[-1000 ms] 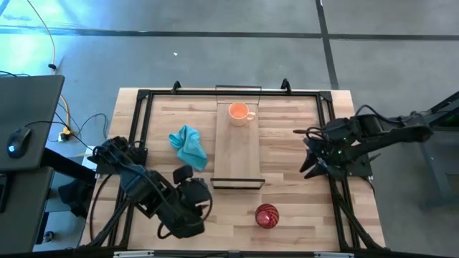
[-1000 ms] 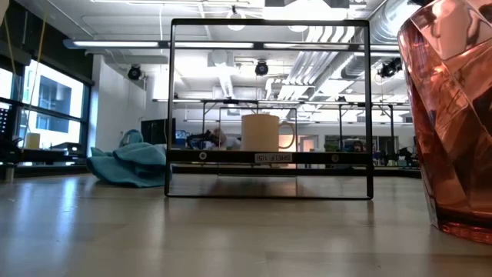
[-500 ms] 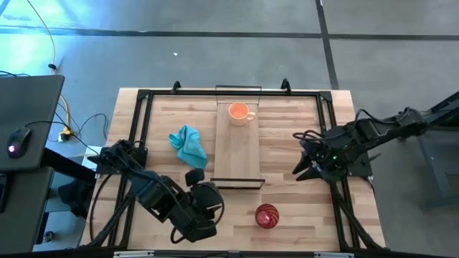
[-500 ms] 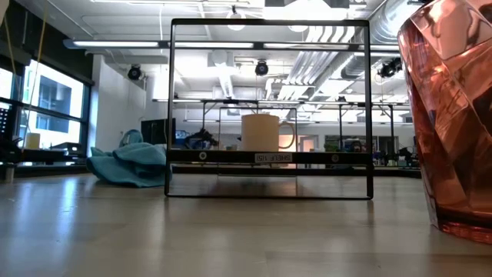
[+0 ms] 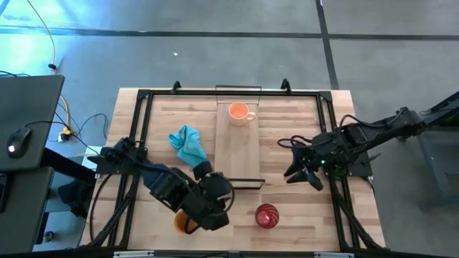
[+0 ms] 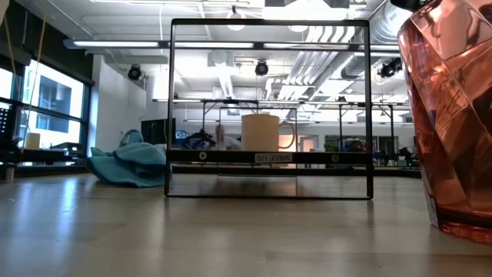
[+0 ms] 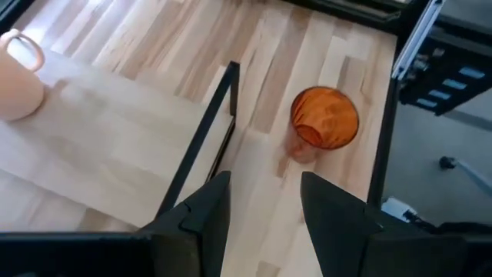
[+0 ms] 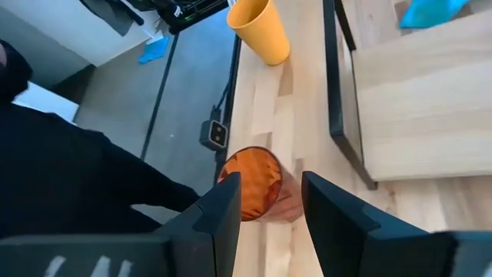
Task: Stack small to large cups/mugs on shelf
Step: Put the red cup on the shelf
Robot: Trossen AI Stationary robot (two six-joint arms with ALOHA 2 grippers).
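The pale orange mug (image 5: 239,112) (image 6: 260,132) (image 7: 15,73) stands on its base at the far end of the shelf (image 5: 237,150) (image 7: 100,138) (image 8: 430,115). On the table near the shelf's dark lip stands the dark red cup (image 5: 267,215) (image 6: 453,115) (image 7: 324,117) (image 8: 250,185). The amber-brown cup (image 5: 188,221) (image 8: 260,31) sits near the front edge, beside my left arm. My left gripper (image 5: 219,192) (image 7: 265,208) is open above the shelf's near left corner. My right gripper (image 5: 301,175) (image 8: 269,204) is open, to the right of the shelf, pointing toward the red cup.
A crumpled teal cloth (image 5: 188,145) (image 6: 127,163) (image 8: 430,11) lies left of the shelf. A black metal frame (image 5: 143,97) (image 6: 269,23) runs around the tabletop's edges. Bare wood (image 5: 287,122) lies between the shelf and the right arm.
My left arm has swung toward the table's right, up to the shelf's near end, and the amber-brown cup has come into view beside it. My right gripper has moved toward the table's left and near edge, closer to the dark red cup. The cups on view have stayed put.
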